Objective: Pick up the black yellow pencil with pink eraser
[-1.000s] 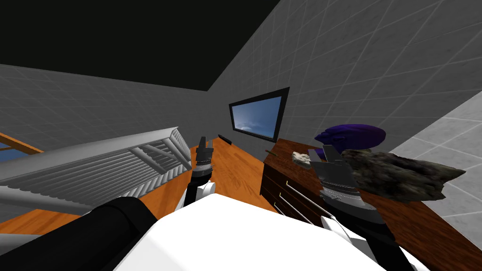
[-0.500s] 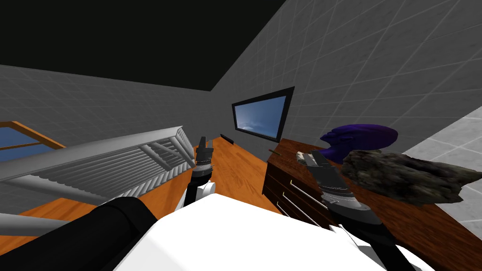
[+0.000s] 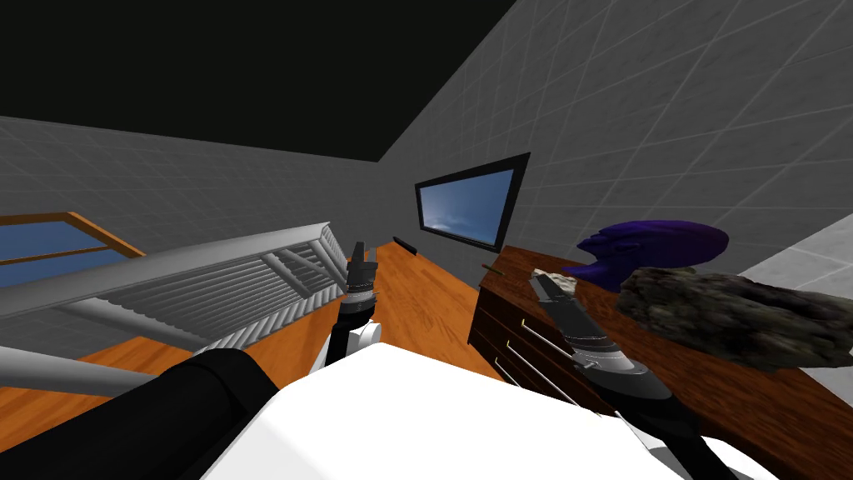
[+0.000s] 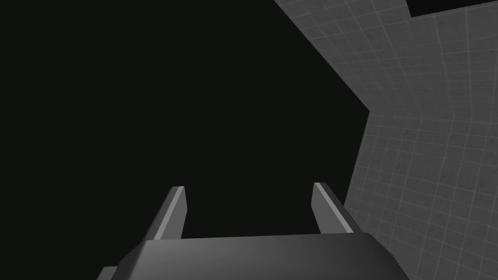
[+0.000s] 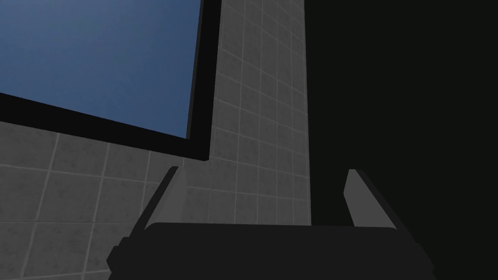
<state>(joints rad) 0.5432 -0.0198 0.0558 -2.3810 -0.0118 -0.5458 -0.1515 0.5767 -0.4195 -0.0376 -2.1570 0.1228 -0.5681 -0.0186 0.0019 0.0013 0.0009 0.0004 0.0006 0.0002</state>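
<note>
Where the head camera looks down, the right gripper hangs over a dark brown wooden dresser with long metal handles. Its tip only overlaps in this view a small pale rough stone on the dresser top; they do not touch. The thin dark pencil lies flat near the dresser's far corner, beyond the gripper and apart from it, its colours too small to make out. Farther along the top sit a glossy purple head-shaped figure and a large dark mottled rock. A black-framed window showing blue sky is set in the grey tiled wall behind. The left gripper points upward over the orange wooden floor, near a grey slatted frame.

Seen from the left wrist, the left gripper has its two blades spread wide with nothing between them.

Seen from the right wrist, the right gripper is likewise fully spread and empty, aimed near the window's lower corner.
</note>
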